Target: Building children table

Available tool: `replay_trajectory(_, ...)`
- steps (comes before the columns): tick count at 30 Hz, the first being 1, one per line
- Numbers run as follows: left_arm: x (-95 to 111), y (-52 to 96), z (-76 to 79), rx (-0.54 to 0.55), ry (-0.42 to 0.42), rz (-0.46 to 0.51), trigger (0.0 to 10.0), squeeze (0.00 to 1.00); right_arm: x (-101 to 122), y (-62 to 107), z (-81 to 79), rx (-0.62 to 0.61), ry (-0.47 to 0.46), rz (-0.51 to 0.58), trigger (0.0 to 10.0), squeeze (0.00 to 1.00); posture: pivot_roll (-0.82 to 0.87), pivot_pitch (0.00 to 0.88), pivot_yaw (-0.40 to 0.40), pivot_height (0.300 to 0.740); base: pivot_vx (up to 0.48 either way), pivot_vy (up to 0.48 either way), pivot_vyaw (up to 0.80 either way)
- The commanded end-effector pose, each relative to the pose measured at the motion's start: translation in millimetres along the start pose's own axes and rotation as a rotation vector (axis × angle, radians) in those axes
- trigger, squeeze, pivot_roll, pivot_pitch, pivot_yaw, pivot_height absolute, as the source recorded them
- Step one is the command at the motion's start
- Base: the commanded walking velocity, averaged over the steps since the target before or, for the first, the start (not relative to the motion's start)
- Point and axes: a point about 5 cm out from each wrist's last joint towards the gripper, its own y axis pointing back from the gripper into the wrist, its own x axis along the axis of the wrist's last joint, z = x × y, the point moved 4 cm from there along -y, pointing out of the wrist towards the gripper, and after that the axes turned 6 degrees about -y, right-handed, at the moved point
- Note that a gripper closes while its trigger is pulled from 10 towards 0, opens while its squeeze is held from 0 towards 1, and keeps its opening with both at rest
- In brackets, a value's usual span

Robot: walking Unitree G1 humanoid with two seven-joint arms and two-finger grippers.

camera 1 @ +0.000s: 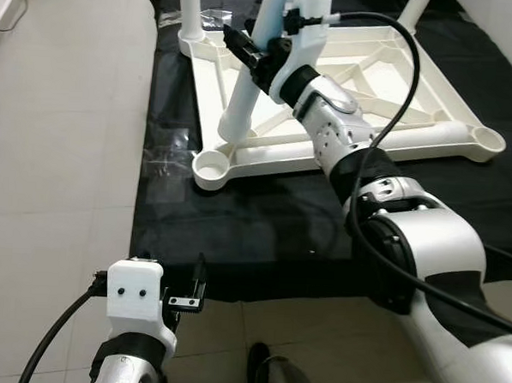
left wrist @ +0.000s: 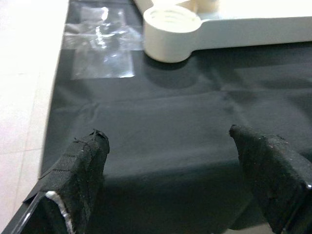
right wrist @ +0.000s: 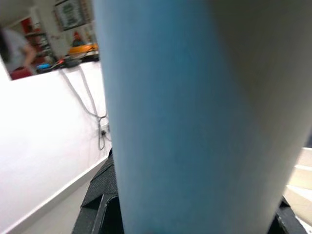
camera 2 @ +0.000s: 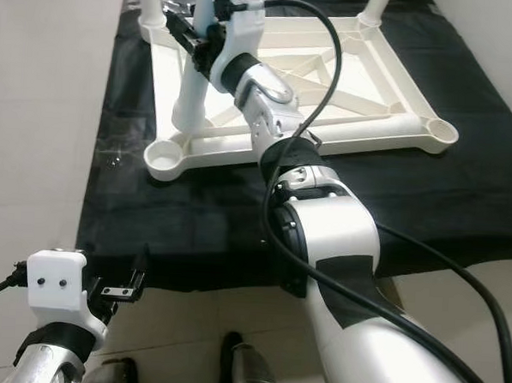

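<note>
The white table top (camera 1: pixel 433 98) lies upside down on a black mat (camera 1: pixel 262 235). My right gripper (camera 1: pixel 256 56) is shut on a white table leg (camera 1: pixel 244 92), which leans with its lower end on the frame just behind the open near-left corner socket (camera 1: pixel 213 166). In the right wrist view the same leg (right wrist: pixel 195 117) stands very close. My left gripper (camera 1: pixel 196 293) hangs low at the mat's front edge, open and holding nothing. In the left wrist view its fingertips (left wrist: pixel 85 161) point toward that socket (left wrist: pixel 171 31).
Two more legs stand upright in the far corners (camera 1: pixel 190 8) (camera 1: pixel 416 7). The near-right socket (camera 1: pixel 486 139) is open. A clear plastic bag (left wrist: pixel 100 48) lies on the mat's left side. Pale tiled floor (camera 1: pixel 61 147) spreads to the left. A person (right wrist: pixel 12 48) is far off in the background.
</note>
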Motion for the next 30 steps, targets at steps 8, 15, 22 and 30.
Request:
replay_trajectory(8,-7,3.0,0.4,0.011,-0.006,-0.032,10.0,0.00,15,-12.6,-42.8,0.298,-0.022,0.017,10.0,0.00,0.05,0.306,-0.110,0.740,0.000,0.000,0.00)
replay_trajectory(15,-8,0.9,2.7,0.006,-0.012,-0.025,10.0,0.00,6,-13.9,-60.8,0.412,0.027,-0.021,10.0,0.00,0.04,0.289,-0.116,0.740,0.000,0.000,0.00)
replay_trajectory(22,-8,1.2,3.4,0.004,-0.014,-0.023,10.0,0.00,-11,-8.9,-70.8,0.513,0.106,-0.105,10.0,0.00,0.05,0.272,-0.122,0.740,0.000,0.000,0.00)
replay_trajectory(30,-8,1.0,4.5,0.006,-0.013,-0.020,10.0,0.00,-19,-9.7,-72.1,0.501,0.135,-0.132,10.0,0.00,0.05,0.265,-0.127,0.740,0.000,0.000,0.00)
